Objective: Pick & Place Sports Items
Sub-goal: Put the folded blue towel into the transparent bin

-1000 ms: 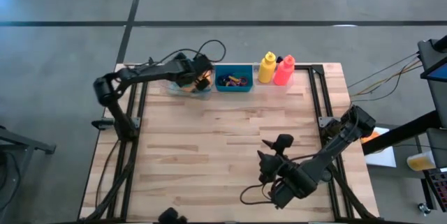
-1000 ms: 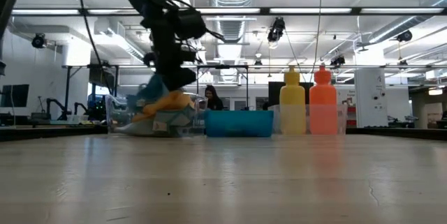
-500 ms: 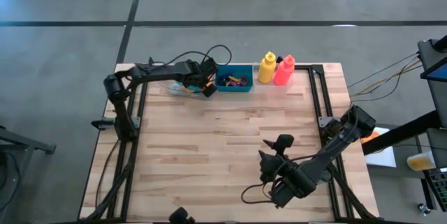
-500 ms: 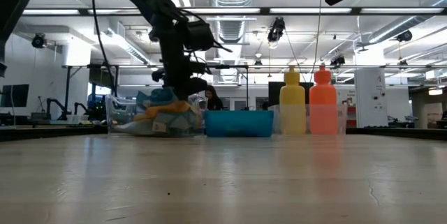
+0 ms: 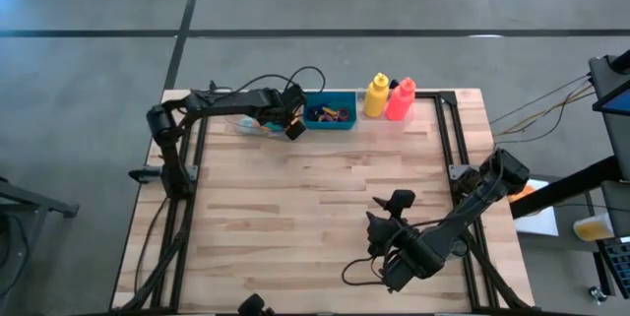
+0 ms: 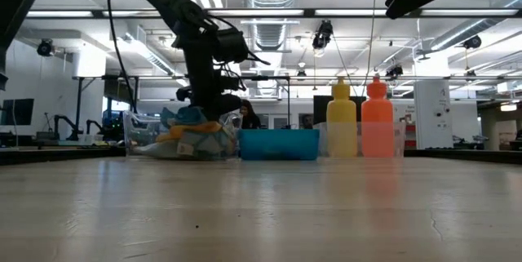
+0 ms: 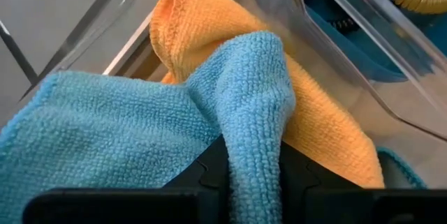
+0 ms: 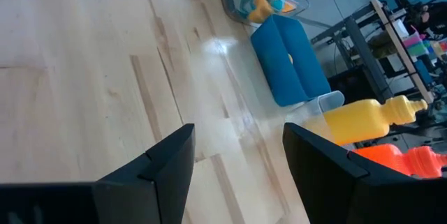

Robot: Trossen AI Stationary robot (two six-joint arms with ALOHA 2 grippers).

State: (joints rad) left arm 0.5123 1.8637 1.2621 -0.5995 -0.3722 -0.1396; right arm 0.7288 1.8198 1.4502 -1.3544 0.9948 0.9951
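The left gripper point(image 5: 292, 127) sits at the near right corner of the clear plastic tray point(image 5: 258, 126), close against the teal rectangular bin point(image 5: 330, 111), and in the left wrist view its two dark fingers point(image 7: 209, 172) are narrowed around a raised fold of the pale blue cloth point(image 7: 253, 105); whether that is a firm pinch or a loosening one I cannot tell. Just behind the fold lies the orange cloth point(image 7: 230, 49), partly tucked under it, and the rest of the blue fabric spreads to one side, all inside the tray's clear walls. In the high view the bin is at 3 o'clock from the gripper, holding small rings point(image 5: 330, 114) in mixed colours, and further along at 3 o'clock stand the yellow bottle point(image 5: 376, 95) and the pink-red bottle point(image 5: 400, 99), touching each other. To do this step well, I would judge the grip should let go of the blue fold in the tray and lift straight up, slowly, so the blue cloth slides off rather than trailing out, and so the gripper clears the tray wall without tipping the light tray. The right gripper point(image 8: 237, 161) waits with fingers apart and empty, well up over bare wood point(image 5: 325, 208) at about 5 o'clock, well apart from the items.
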